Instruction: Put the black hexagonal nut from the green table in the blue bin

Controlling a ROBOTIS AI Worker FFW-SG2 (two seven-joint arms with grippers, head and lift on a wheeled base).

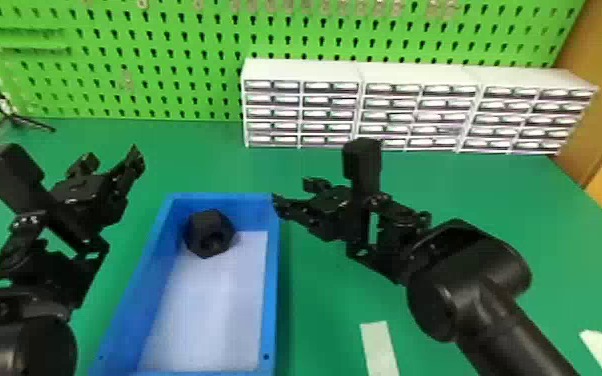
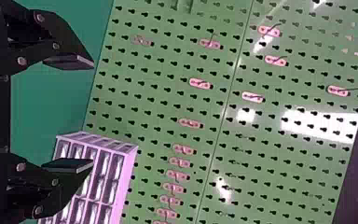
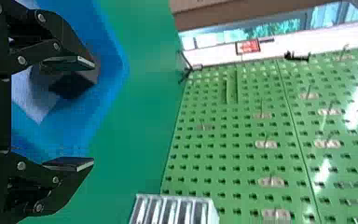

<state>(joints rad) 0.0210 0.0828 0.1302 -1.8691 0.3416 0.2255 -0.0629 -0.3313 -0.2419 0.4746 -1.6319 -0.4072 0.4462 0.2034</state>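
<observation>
The black hexagonal nut (image 1: 209, 233) rests inside the blue bin (image 1: 272, 280), against its far left corner; in the right wrist view the nut (image 3: 72, 84) lies beyond one finger. My left gripper (image 1: 112, 161) is above the table, left of the bin's far end, and in its own view that gripper (image 2: 93, 114) is open, nothing held. Just past the bin's far right corner stands my right gripper (image 1: 292, 192); its wrist view has the gripper (image 3: 93, 114) open with a wide gap and nothing between its fingers.
White drawer cabinets (image 1: 302, 70) stand along the back of the green table (image 1: 490, 225), before a green pegboard (image 1: 165, 60). Pale strips (image 1: 379, 347) lie at the front right. A black stand (image 1: 15, 117) is at the far left.
</observation>
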